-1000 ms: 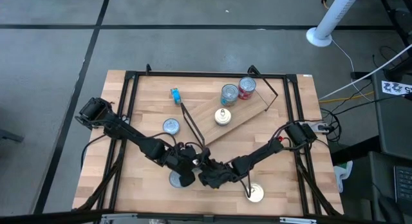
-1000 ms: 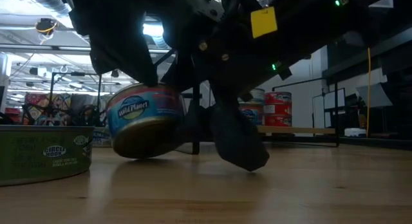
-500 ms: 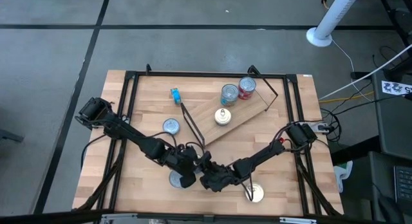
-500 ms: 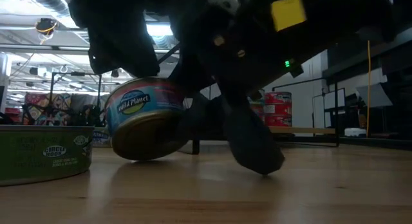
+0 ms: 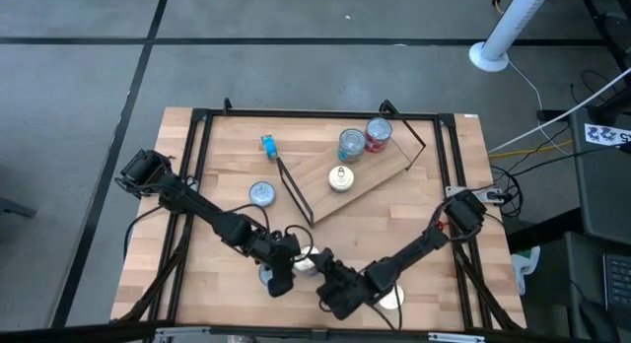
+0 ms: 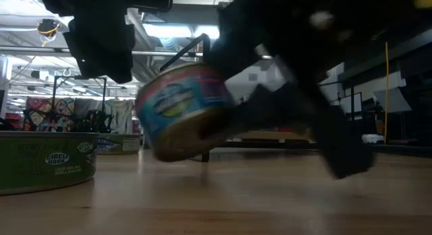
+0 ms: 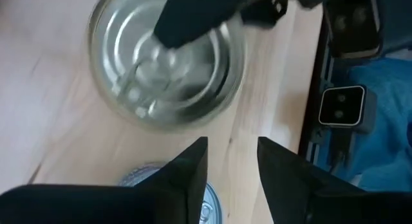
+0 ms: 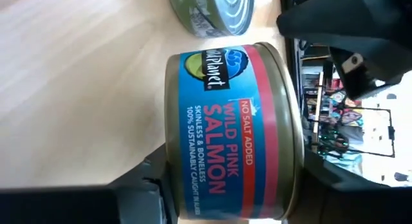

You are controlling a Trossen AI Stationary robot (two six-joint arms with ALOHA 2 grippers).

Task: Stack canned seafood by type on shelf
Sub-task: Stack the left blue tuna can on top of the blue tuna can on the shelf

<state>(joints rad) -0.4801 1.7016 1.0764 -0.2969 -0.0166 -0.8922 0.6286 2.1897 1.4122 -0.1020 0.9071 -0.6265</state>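
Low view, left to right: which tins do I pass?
Near green tin → farther green tin → blue-and-red salmon tin, tilted.

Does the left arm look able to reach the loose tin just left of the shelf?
Probably yes: the left pincer is open and empty, and the tin lies uncovered right beside that arm.

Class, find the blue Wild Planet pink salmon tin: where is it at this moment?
The salmon tin is in the right gripper, lifted and tilted above the table top in the low view, beside the left gripper and a green tin.
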